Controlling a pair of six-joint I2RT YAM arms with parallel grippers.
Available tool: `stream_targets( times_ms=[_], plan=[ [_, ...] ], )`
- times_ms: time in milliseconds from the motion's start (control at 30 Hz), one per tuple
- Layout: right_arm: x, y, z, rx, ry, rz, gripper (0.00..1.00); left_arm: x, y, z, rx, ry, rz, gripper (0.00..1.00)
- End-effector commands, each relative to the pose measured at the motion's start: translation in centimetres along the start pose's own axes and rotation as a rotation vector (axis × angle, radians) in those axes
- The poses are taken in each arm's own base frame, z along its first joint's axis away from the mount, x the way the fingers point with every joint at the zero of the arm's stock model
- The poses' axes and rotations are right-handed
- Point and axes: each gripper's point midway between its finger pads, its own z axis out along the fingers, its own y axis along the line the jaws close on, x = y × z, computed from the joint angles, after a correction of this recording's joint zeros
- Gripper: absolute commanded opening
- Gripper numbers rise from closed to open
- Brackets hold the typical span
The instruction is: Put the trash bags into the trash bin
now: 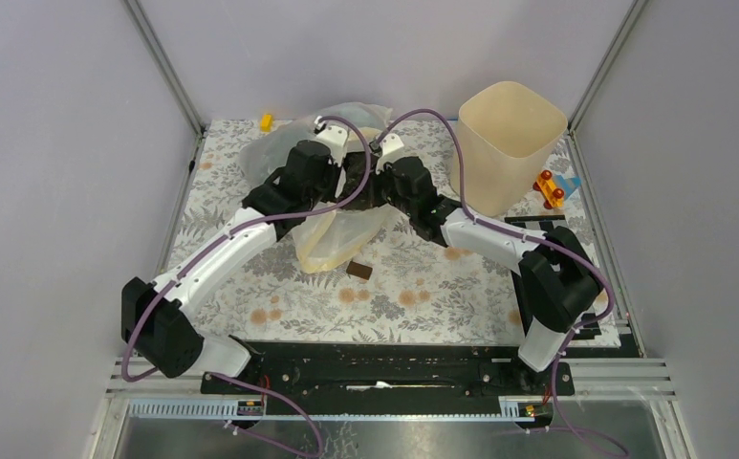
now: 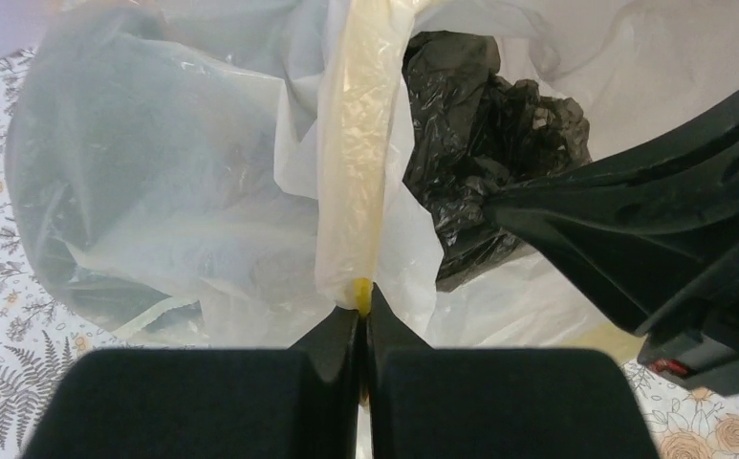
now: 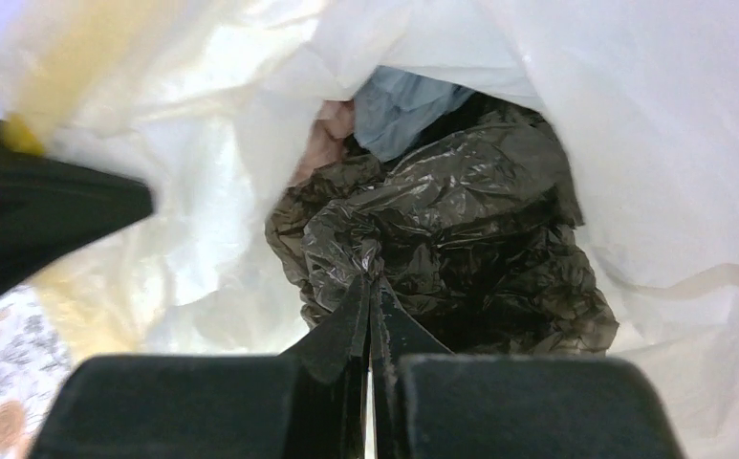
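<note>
The dark brown-olive trash bag (image 3: 461,239) lies crumpled inside the mouth of a big whitish bag (image 2: 184,191); it also shows in the left wrist view (image 2: 485,134) and from above (image 1: 358,177). My right gripper (image 3: 373,279) is shut on a fold of the dark bag. My left gripper (image 2: 365,308) is shut on the whitish bag's pale yellow rim (image 2: 356,143) and holds it up. The cream-beige trash bin (image 1: 510,143) stands upright at the back right, apart from both grippers.
A small brown block (image 1: 359,271) lies on the floral cloth (image 1: 423,287) in front of the whitish bag. A red-orange toy (image 1: 549,188) sits right of the bin. A yellow piece (image 1: 266,121) lies at the back left.
</note>
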Motion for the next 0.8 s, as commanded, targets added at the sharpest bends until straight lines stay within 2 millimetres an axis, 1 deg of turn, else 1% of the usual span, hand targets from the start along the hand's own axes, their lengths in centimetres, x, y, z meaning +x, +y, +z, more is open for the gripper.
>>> stream_targets(
  times_ms=[0, 67, 133, 267, 300, 333, 400, 467, 567, 667, 767],
  plan=[
    [-2.4, 3.0, -0.9, -0.129, -0.044, 0.063, 0.0, -0.4, 0.0, 1.0, 0.016, -0.031, -0.003, 0.0],
    [-3.2, 4.5, -1.8, -0.197, -0.051, 0.089, 0.0, -0.1, 0.4, 1.3, 0.006, -0.021, -0.007, 0.0],
    [-4.1, 6.0, -3.1, -0.267, -0.062, 0.115, 0.0, 0.4, 0.8, 1.7, -0.005, -0.009, -0.006, 0.0],
    [-6.1, 9.0, -6.4, -0.413, -0.071, 0.152, 0.0, 1.1, 2.1, 2.3, -0.08, 0.009, 0.017, 0.0],
    [-6.6, 9.4, -7.2, -0.438, -0.073, 0.161, 0.0, 1.2, 2.4, 2.4, -0.098, 0.013, 0.029, 0.0],
    [-7.5, 9.8, -8.4, -0.455, -0.086, 0.171, 0.0, 1.4, 2.6, 2.5, -0.111, 0.019, 0.043, 0.0],
    [-8.7, 9.8, -10.0, -0.449, -0.107, 0.189, 0.0, 1.6, 2.9, 2.6, -0.128, 0.023, 0.052, 0.0],
    [-10.1, 9.3, -11.9, -0.423, -0.141, 0.2, 0.0, 1.8, 3.2, 2.7, -0.145, 0.024, 0.057, 0.0],
    [-11.4, 8.5, -14.6, -0.378, -0.182, 0.209, 0.0, 2.1, 3.4, 2.9, -0.156, 0.023, 0.063, 0.0],
    [-12.7, 8.2, -17.7, -0.369, -0.23, 0.203, 0.0, 2.6, 3.3, 3.4, -0.158, 0.037, 0.069, 0.0],
    [-14.1, 7.4, -20.8, -0.334, -0.291, 0.206, 0.0, 3.3, 3.0, 4.3, -0.131, 0.05, 0.067, 0.0]
  ],
)
